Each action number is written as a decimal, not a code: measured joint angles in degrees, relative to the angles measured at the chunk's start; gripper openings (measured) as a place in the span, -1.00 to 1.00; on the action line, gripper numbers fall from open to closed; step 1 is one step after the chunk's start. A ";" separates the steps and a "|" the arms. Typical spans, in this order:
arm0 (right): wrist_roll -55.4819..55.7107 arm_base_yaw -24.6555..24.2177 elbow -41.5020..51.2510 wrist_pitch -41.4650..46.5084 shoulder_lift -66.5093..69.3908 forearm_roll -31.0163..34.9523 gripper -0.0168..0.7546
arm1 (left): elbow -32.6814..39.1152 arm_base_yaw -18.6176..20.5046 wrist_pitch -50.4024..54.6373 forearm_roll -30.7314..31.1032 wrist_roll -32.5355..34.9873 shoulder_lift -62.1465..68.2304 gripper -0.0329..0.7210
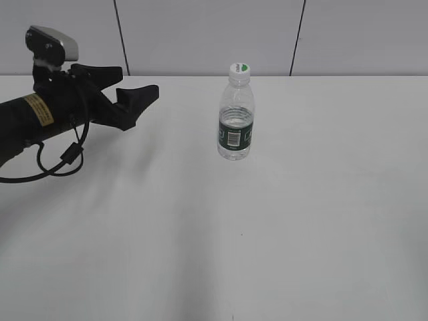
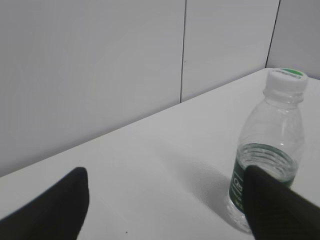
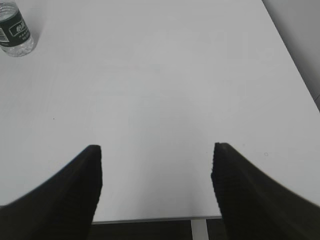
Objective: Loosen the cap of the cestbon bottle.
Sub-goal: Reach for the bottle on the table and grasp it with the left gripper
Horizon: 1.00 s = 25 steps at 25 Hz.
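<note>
The small clear plastic cestbon bottle (image 1: 236, 120) looks light and crushable; wide-spread left tool (image 1: 126, 90) should grip its label band, the equally wide right tool (image 3: 156, 170) its white screw cap (image 1: 239, 69).

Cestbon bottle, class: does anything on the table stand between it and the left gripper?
Nothing visible does. In the exterior view, only bare white table lies between the open left gripper and the upright cestbon bottle, whose cap is on. The left wrist view shows the same: bare surface up to the bottle.

You see the cestbon bottle (image 1: 236, 120) standing upright, just above centre of the exterior frame. Its white, green-patched cap (image 1: 239, 69) sits on the neck.
</note>
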 joint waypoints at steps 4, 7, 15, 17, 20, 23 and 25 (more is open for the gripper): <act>0.00 0.00 0.00 0.00 0.00 0.00 0.41 | -4.54 0.00 2.67 3.75 -3.30 3.57 0.60; 0.00 0.00 0.00 0.00 0.00 0.00 0.41 | -7.90 0.00 2.12 11.79 -6.31 6.94 0.60; 0.00 0.00 0.00 0.00 0.00 -0.06 0.41 | -19.43 -0.11 -2.16 30.58 -18.06 13.64 0.60; 0.00 0.00 0.00 0.00 0.00 -0.26 0.41 | -22.24 -0.27 -3.82 32.55 -20.03 15.87 0.60; 0.00 0.00 0.00 0.00 0.00 -0.28 0.41 | -26.32 -0.33 -6.26 34.91 -22.47 19.01 0.60; 0.00 0.00 0.00 0.00 0.00 -0.16 0.41 | -30.25 -0.33 -8.30 36.88 -24.27 21.40 0.60; 0.00 0.00 0.00 0.00 0.00 -0.33 0.41 | -32.90 -0.64 -8.66 38.92 -25.66 22.87 0.59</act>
